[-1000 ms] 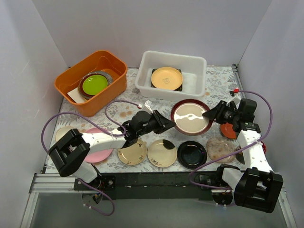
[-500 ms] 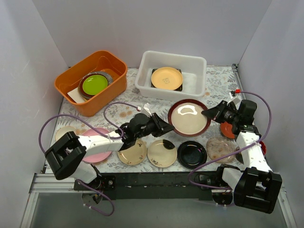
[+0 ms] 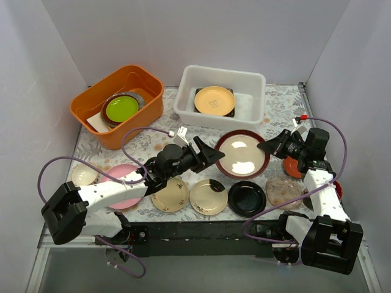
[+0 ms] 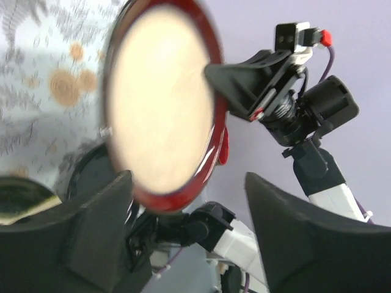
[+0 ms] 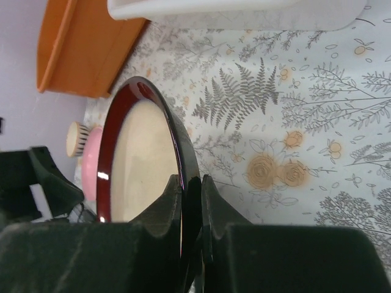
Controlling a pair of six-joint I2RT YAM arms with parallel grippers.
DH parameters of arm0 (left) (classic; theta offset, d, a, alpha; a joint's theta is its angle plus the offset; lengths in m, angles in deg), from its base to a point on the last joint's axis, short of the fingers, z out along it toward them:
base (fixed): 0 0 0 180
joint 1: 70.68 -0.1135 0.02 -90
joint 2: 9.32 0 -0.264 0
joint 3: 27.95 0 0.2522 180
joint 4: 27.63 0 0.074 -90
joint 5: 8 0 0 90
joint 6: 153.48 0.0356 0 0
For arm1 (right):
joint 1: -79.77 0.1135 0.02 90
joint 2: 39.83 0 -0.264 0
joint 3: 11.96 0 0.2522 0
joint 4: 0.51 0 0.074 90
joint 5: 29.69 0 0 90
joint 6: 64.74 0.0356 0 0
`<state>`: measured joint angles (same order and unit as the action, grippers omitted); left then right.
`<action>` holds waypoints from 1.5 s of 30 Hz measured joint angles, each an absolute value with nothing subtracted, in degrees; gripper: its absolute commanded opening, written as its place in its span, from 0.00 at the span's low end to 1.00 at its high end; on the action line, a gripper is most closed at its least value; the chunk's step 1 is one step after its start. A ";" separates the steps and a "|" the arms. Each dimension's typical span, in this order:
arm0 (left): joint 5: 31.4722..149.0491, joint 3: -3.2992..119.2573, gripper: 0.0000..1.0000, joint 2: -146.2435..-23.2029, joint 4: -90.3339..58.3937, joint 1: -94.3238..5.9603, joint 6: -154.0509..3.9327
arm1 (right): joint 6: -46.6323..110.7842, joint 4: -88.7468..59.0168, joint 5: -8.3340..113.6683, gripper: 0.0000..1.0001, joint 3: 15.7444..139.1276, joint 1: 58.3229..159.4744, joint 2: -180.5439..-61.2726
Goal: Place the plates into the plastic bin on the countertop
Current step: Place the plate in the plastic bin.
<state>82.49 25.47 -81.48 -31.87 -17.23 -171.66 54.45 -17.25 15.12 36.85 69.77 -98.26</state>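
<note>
A large brown-rimmed cream plate (image 3: 242,154) hangs tilted above the countertop (image 3: 278,104). My right gripper (image 3: 263,147) is shut on its right rim; in the right wrist view the fingers (image 5: 190,189) pinch the dark edge of this plate (image 5: 143,165). My left gripper (image 3: 214,155) is open at the plate's left side, its jaws spread wide beside the rim (image 4: 189,213). The plastic bin (image 3: 253,78) holds a gold plate (image 3: 214,99) on a black square one. Two gold plates (image 3: 170,196), a black one (image 3: 247,198), a speckled one (image 3: 284,190) and a pink one (image 3: 122,174) lie in front.
An orange tub (image 3: 137,76) with a lime-green plate (image 3: 121,107) stands at the back left. A small striped dish (image 3: 84,174) lies at the far left. An orange-red plate (image 3: 293,168) sits partly under my right arm. Grey walls close three sides.
My left gripper has opened and let go of the brown-rimmed plate's left rim. My right gripper closed on the right rim. The plate shifted slightly left.
</note>
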 measured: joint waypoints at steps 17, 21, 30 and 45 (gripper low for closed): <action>73.57 32.11 0.95 -74.13 -20.59 -17.43 -164.82 | 53.25 -15.55 15.14 0.01 42.49 70.43 -102.83; 73.11 32.11 0.96 -74.07 -17.05 -17.43 -164.21 | 55.61 -12.58 15.03 0.01 44.70 70.43 -105.23; 72.94 32.11 0.98 -74.07 -13.09 -17.43 -163.03 | 59.59 -9.38 14.79 0.01 57.92 71.32 -116.47; 62.89 38.28 0.98 -72.17 5.31 -17.47 -157.28 | 56.75 -15.50 19.47 0.01 83.58 79.17 -134.02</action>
<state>62.89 38.28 -72.17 5.31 -17.47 -157.28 56.75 -15.50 19.47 83.58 79.17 -134.02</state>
